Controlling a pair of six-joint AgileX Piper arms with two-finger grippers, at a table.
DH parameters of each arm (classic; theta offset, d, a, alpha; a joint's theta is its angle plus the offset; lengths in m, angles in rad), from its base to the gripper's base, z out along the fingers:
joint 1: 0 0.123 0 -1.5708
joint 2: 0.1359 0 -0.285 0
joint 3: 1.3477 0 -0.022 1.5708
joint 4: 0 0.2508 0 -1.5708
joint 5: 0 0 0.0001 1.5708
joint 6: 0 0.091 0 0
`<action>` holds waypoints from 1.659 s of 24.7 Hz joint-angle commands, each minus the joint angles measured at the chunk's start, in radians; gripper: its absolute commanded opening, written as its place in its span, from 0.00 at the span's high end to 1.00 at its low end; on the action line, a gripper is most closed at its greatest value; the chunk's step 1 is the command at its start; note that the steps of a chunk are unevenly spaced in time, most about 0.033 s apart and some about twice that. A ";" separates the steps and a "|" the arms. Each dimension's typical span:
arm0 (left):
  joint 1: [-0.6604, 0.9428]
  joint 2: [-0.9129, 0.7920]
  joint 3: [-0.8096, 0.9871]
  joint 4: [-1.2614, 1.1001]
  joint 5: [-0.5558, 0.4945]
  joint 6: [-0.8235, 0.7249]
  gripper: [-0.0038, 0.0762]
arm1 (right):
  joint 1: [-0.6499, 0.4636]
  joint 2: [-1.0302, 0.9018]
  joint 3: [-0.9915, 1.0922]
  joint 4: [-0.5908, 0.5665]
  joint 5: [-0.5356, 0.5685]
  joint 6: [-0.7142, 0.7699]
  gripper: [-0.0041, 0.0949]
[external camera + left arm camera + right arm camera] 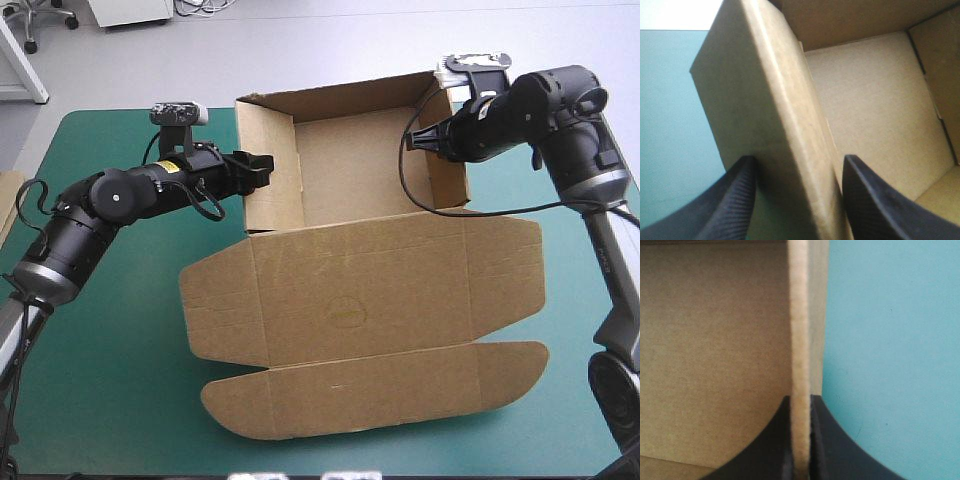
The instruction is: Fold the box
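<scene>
Finds the brown box [370, 290] mid-table on the teal-green cover [100, 350], tray walls raised toward the far side, lid flat toward the near edge. Pinches the right wall in the right gripper [800, 397], all but closed on the board, likely to keep it upright. Straddles the left wall with the left gripper [797, 160], fingers spread either side, probably to steady that doubled wall.
</scene>
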 commanded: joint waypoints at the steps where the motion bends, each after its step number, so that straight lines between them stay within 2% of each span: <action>1: -0.009 -0.033 -0.054 0.139 0.000 -0.164 0.53 | 0.091 -0.028 -0.028 -0.013 -0.087 0.085 0.97; 5: -0.009 -0.018 -0.095 0.296 0.115 -0.228 0.90 | 0.199 0.008 -0.028 -0.121 -0.099 0.197 0.97; 6: -0.009 -0.015 -0.098 0.316 0.130 -0.228 0.96 | 0.223 0.015 -0.028 -0.143 -0.099 0.221 0.97; 12: -0.009 0.011 -0.098 0.420 0.163 -0.281 0.96 | 0.334 0.072 -0.028 -0.300 -0.088 0.323 0.97; 19: -0.009 0.077 -0.098 0.449 0.202 -0.327 0.96 | 0.307 0.138 -0.028 -0.308 0.017 0.289 0.97; 21: -0.009 0.118 -0.098 0.449 0.249 -0.329 0.96 | 0.291 0.156 -0.028 -0.270 0.017 0.261 0.97; 22: -0.009 0.163 -0.098 0.457 0.309 -0.329 0.96 | 0.281 0.172 -0.028 -0.236 0.017 0.238 0.97; 24: -0.009 0.223 -0.098 0.472 0.354 -0.333 0.96 | 0.280 0.195 -0.028 -0.235 0.017 0.233 0.97; 30: -0.009 0.270 -0.098 0.470 0.286 -0.333 0.96 | 0.273 0.265 -0.028 -0.235 0.017 0.233 0.97; 35: -0.009 0.272 -0.098 0.496 0.142 -0.340 0.96 | 0.197 0.340 -0.028 -0.133 0.017 0.223 0.97; 37: -0.009 0.286 -0.098 0.498 0.101 -0.340 0.96 | 0.192 0.355 -0.028 -0.133 0.014 0.223 0.97; 41: -0.009 0.337 -0.098 0.498 0.118 -0.364 0.96 | 0.192 0.383 -0.028 -0.135 0.012 0.256 0.97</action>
